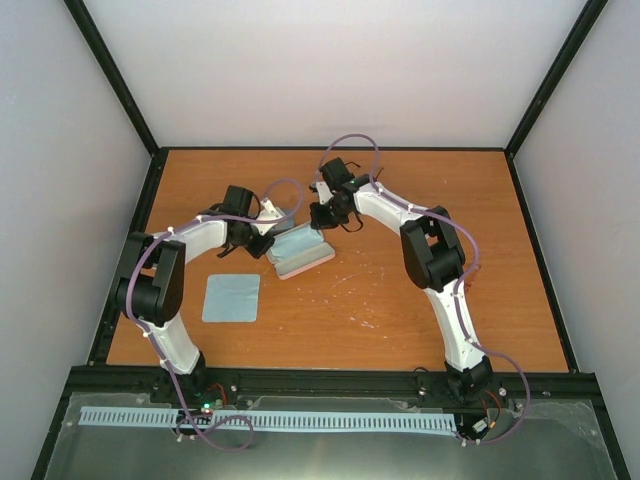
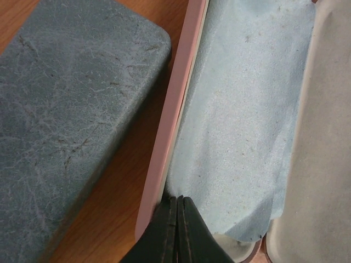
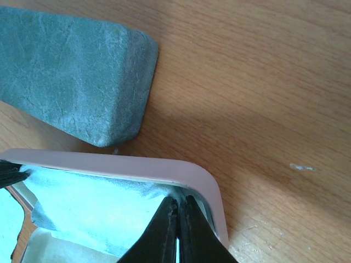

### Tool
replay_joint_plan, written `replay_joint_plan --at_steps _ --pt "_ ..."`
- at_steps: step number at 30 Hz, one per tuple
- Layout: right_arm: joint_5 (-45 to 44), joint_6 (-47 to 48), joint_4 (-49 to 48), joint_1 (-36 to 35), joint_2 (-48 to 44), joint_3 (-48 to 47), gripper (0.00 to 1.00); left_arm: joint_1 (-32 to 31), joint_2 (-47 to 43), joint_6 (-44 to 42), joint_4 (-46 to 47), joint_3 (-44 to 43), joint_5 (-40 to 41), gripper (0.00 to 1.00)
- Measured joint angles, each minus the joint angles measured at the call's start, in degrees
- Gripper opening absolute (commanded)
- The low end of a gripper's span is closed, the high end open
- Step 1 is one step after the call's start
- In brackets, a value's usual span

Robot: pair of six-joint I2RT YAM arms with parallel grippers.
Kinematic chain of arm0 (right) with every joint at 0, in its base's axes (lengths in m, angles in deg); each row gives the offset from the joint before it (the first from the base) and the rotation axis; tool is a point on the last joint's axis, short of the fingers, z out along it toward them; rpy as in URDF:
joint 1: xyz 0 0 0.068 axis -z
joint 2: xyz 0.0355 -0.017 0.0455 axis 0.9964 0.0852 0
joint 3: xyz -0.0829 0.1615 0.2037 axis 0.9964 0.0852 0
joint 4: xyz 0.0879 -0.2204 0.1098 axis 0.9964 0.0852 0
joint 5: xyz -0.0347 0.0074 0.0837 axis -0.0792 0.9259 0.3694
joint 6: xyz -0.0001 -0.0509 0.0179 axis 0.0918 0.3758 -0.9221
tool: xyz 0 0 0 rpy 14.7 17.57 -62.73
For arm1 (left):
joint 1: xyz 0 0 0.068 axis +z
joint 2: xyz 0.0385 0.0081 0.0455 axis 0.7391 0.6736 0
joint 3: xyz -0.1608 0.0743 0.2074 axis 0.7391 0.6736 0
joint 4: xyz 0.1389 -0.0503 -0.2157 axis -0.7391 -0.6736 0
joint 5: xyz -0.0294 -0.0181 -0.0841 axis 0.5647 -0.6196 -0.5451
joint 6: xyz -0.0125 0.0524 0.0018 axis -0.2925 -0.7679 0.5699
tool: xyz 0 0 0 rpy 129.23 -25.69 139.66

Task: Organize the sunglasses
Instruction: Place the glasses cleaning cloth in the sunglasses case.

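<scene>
- Left hand, pressed together, lower centre at the open pink case's rim.
- Right hand, likewise pressed together, at the light-blue cloth inside.
- Blue-grey case upper left, just beside.

Table: is showing orange-brown wood grain with pale scuffs.
Open case: is showing a pink rim and a cream lining.
Closed case: is showing blue-grey with a fine crackled pattern.
Cloth in the open case: is showing plain light blue.
Cloth on the table: is showing plain light blue.
Left gripper: is showing black.
Right gripper: is showing black.
Arms: are showing white and black sections.
</scene>
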Motion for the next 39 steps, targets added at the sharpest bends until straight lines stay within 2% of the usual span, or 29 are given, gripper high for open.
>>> replay_joint_plan --at_steps 9,15,23,31,39 --pt "0.02 0.02 0.02 0.0 0.44 -1.11 0.03 0.0 0.0 0.07 -0.02 0.0 1.36 0.09" --pt "0.09 0.13 0.2 0.0 1.05 -1.11 0.07 0.02 0.0 0.35 -0.02 0.0 2.34 0.15" --pt "-0.02 0.42 0.44 0.0 1.09 -1.11 0.26 0.02 0.0 0.81 -0.02 0.0 2.64 0.19" --pt "-1.05 0.39 0.44 -0.11 1.09 -1.11 0.29 0.07 -0.11 0.87 -0.04 0.0 2.93 0.23" --pt "-3.85 0.24 0.57 -0.11 0.35 -0.96 0.42 0.07 -0.66 1.33 -0.02 0.0 3.08 0.3"
